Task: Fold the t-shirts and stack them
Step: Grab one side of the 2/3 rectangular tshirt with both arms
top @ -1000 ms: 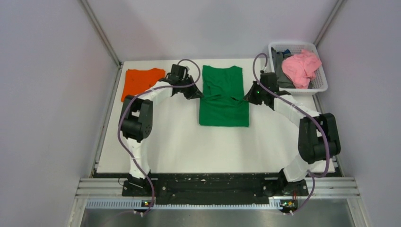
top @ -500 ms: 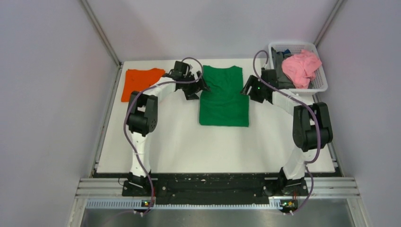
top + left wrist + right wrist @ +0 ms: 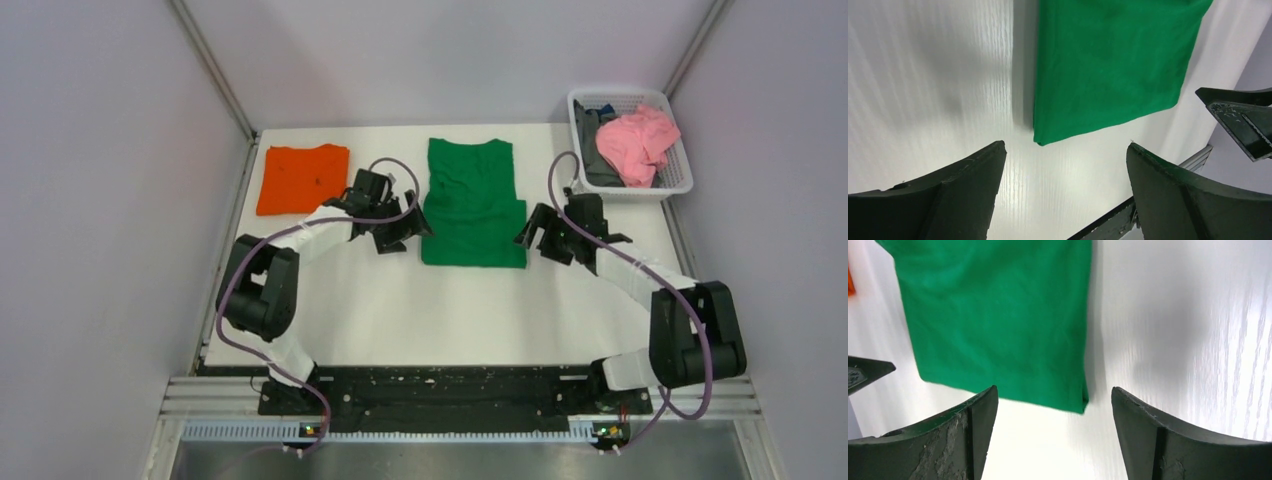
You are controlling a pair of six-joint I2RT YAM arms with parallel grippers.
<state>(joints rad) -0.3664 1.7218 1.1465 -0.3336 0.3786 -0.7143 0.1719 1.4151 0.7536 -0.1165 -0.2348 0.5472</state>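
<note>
- Table [image 3: 400,300]: one white top, carrying everything else.
- Arms: two. The left arm [image 3: 300,235] reaches in from the left and the right arm [image 3: 640,275] from the right, and their wrists face each other across the near half of the green shirt.
- T-shirts: two, both lying flat on the table and well apart, not stacked.
- Green shirt [image 3: 473,205]: the larger one, in the middle of the far half of the table. It is folded into a long rectangle with the sleeves turned in and the collar at the far edge. Its near half looks slightly wider than its far half.
- Basket [image 3: 690,170]: one white, slotted basket at the far right corner, holding two bundles.
- Orange shirt [image 3: 302,178]: folded to a rough square at the far left corner, clear of both arms.
- Pink cloth [image 3: 638,140]: crumpled in the right part of the basket.
- Dark cloth [image 3: 597,165]: bunched along the left side of the basket.
- Left gripper [image 3: 1065,146]: jaws spread wide and holding nothing, just beside the near left corner of the green shirt. Its wrist view shows that corner ahead of the fingers.
- Right gripper [image 3: 1053,390]: jaws likewise apart and empty, just beside the near right corner of the green shirt.
</note>
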